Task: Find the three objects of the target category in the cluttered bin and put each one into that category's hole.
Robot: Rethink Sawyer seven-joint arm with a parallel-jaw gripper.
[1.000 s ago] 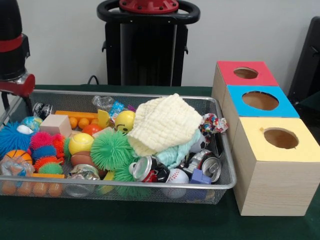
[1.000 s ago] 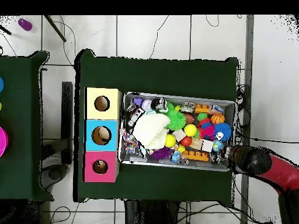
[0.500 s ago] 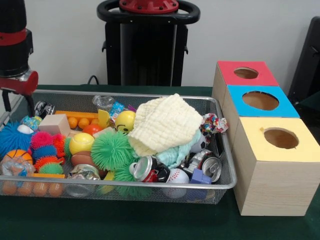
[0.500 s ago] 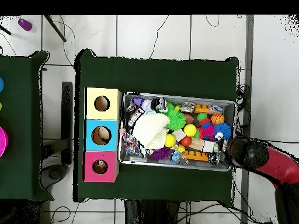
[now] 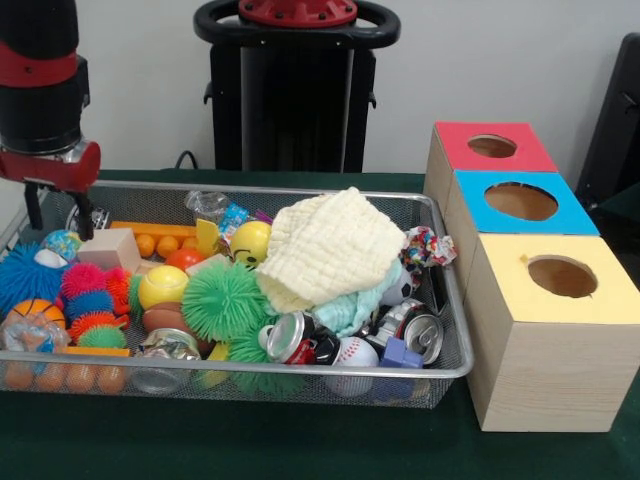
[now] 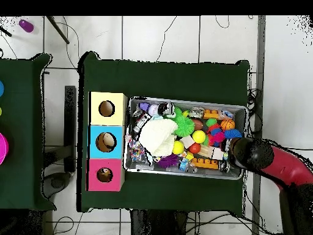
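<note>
White tiled floor, pale wall

This is a robotics lab — a test setup, not a home or shop. A red and black robot arm stands over a table with a dark green cloth, which holds a wire mesh bin of jumbled toys and three wooden boxes with coloured tops, each cut with a round hole. From overhead, loose cables trail across a pale tiled floor — and a plain wall stands behind.
</note>
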